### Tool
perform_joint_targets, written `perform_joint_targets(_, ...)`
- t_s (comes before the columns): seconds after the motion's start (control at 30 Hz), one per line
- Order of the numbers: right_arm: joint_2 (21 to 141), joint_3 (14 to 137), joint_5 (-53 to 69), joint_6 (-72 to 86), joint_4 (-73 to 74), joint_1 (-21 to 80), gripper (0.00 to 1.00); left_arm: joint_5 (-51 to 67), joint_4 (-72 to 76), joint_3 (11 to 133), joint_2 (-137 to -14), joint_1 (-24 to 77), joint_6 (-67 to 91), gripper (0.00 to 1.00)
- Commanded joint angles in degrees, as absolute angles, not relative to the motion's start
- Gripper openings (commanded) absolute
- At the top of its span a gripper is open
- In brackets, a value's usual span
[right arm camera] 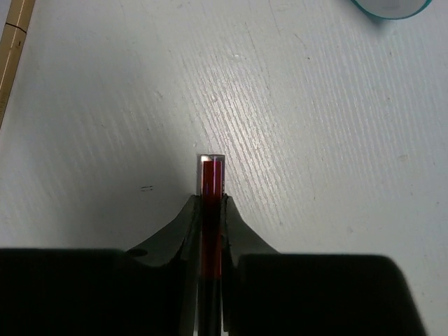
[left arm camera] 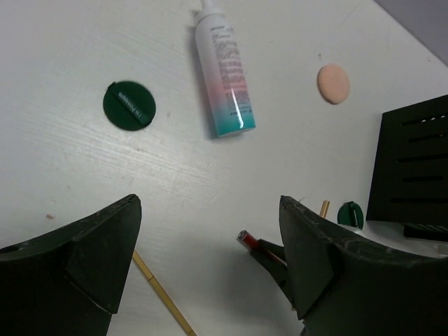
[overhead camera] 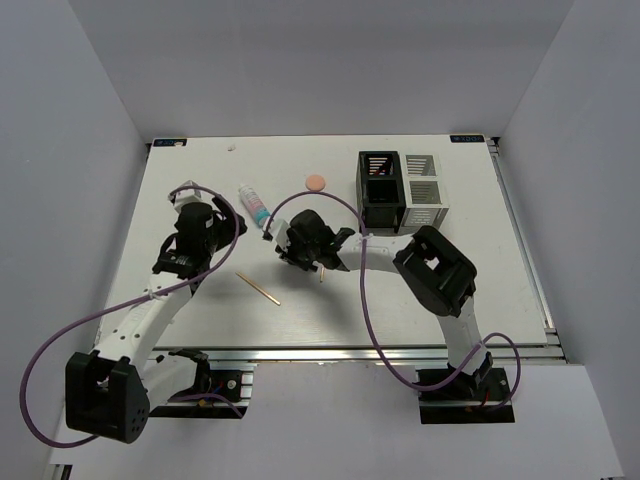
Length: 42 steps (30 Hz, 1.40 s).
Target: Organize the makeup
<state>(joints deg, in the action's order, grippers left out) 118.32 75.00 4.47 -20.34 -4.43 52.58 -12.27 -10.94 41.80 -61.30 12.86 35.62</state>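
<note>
Left wrist, one tube (left arm camera: 224, 77), one peach puff (left arm camera: 333, 83)

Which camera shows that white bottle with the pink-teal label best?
The left wrist view: the white plastic bottle with pink-teal label lies close and nearly whole. The top view shows it small; the right wrist catches only its teal end.

White desk (overhead camera: 500, 290) carrying a black slotted box (overhead camera: 381, 190) and a white slotted box (overhead camera: 424, 192).
Both boxes stand upright near the far right corner of the desk, open at the top. The white one touches the black one's right side and sits nearer the right edge. A metal rail (overhead camera: 330, 354) runs along the near edge and another (overhead camera: 527, 250) along the right edge. Plain grey walls rise beyond the far, left and right edges.
</note>
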Motion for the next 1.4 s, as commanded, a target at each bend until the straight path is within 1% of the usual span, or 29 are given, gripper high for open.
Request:
perform_joint_targets(0.0,118.57,74.44,5.79,-19.52,1.67,51.95,0.01,-13.01,-14.05,40.61,-60.91,12.66,40.59,0.88)
perform_joint_targets(0.03,118.39,76.53,9.98,-17.25,2.8,51.51,0.0,-13.01,-14.32,40.43,-60.82,12.66,41.3,0.88)
perform_joint_targets(0.1,117.95,79.26,14.3,-15.21,4.39,51.07,0.0,-13.1,-14.76,39.99,-60.91,12.66,43.14,0.87)
perform_joint_targets(0.13,117.69,80.84,19.37,-14.51,6.05,50.54,0.0,-13.1,-14.85,39.82,-60.82,12.66,43.5,0.87)
perform_joint_targets(0.2,116.9,85.06,24.23,-12.14,6.5,50.1,0.0,-13.71,-14.94,39.46,-60.65,12.66,44.64,0.86)
perform_joint_targets(0.23,116.55,86.56,29.13,-11.69,6.85,49.49,0.0,-13.8,-14.94,39.38,-60.38,12.66,45.0,0.85)
perform_joint_targets(0.27,116.02,89.1,31.35,-10.56,6.94,49.05,0.0,-13.97,-14.77,39.29,-60.29,12.66,45.26,0.84)
perform_joint_targets(0.33,115.32,91.22,36.7,-8.88,5.72,47.04,0.0,-13.97,-14.59,38.94,-60.12,12.66,46.31,0.8)
perform_joint_targets(0.43,113.73,93.16,41.38,-4.49,0.89,42.3,0.0,-13.97,-14.15,37.97,-59.85,12.66,48.69,0.77)
perform_joint_targets(0.5,112.33,93.6,41.84,-3.17,-3.66,39.74,0.0,-13.89,-13.19,37.01,-59.33,12.66,50.79,0.77)
perform_joint_targets(0.57,110.14,92.64,40.7,-2.73,-7.89,35.44,0.0,-13.45,-12.22,35.51,-59.06,12.66,52.11,0.8)
perform_joint_targets(0.6,109.34,90.81,40.0,-2.03,-13.39,33.94,0.0,-13.27,-11.26,35.07,-59.06,12.66,53.08,0.8)
perform_joint_targets(0.73,106.88,87.2,32.9,-0.36,-25.88,25.78,0.0,-11.87,-9.14,33.58,-59.76,12.57,54.93,0.81)
perform_joint_targets(0.87,107.31,83.68,25.5,2.63,-34.61,21.28,0.0,-11.34,-7.82,33.22,-60.82,12.57,56.33,0.82)
perform_joint_targets(1.0,108.45,80.86,23.55,3.69,-38.84,17.76,0.0,-11.25,-7.91,33.22,-61.17,12.57,56.78,0.82)
perform_joint_targets(1.17,110.04,77.35,22.07,4.23,-43.05,15.73,0.0,-11.69,-8.7,33.13,-61.0,12.57,57.39,0.82)
perform_joint_targets(1.37,113.2,78.05,21.27,1.23,-44.38,14.15,0.0,-11.87,-10.37,34.19,-62.84,12.48,58.01,0.82)
